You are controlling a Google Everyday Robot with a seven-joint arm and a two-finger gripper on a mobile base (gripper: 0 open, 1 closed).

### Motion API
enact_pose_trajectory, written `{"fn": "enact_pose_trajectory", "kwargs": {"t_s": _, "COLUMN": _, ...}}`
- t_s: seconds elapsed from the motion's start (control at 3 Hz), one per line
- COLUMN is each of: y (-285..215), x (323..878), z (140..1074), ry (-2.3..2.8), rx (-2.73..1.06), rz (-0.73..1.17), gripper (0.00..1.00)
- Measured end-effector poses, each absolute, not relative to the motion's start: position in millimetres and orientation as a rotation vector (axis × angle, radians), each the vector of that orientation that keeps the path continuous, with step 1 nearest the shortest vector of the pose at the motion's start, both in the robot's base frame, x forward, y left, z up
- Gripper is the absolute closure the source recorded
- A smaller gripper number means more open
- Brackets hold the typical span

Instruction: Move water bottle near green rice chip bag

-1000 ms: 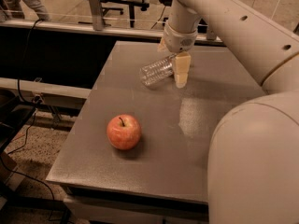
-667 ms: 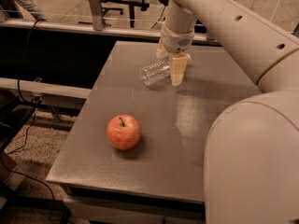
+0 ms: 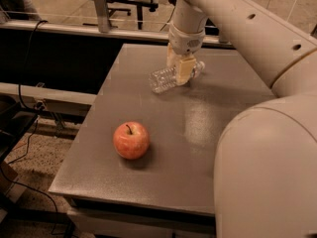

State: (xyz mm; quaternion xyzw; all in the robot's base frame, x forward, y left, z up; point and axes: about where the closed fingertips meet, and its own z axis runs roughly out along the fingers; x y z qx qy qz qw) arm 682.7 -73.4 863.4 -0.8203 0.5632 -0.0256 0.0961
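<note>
The water bottle is clear and ribbed and lies on its side at the back of the grey table. Its white cap points right. My gripper hangs from the white arm over the bottle's neck end. One tan finger is in front of the bottle and the other is behind it, and they close on the bottle. The bottle still rests on the table. The green rice chip bag is out of view.
A red apple sits at the front left of the table. My large white arm covers the table's right side. A railing and office chairs stand behind the table. Cables lie on the floor at left.
My gripper has shifted a little left along the bottle, so the cap now shows to the right of the front finger. The bottle and the apple have stayed in place.
</note>
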Motion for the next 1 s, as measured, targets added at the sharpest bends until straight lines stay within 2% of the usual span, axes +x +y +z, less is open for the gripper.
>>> {"fn": "enact_pose_trajectory", "kwargs": {"t_s": 0.33, "y": -84.3, "x": 674.3, "z": 875.9, "ry": 1.713, "rx": -2.417, "rz": -0.084, "gripper": 0.96}}
{"fn": "enact_pose_trajectory", "kwargs": {"t_s": 0.67, "y": -108.0, "x": 659.1, "z": 888.3, "ry": 1.818, "rx": -2.398, "rz": -0.114, "gripper": 1.0}}
{"fn": "enact_pose_trajectory", "kwargs": {"t_s": 1.0, "y": -134.2, "x": 636.5, "z": 900.7, "ry": 1.933, "rx": -2.341, "rz": -0.145, "gripper": 1.0}}
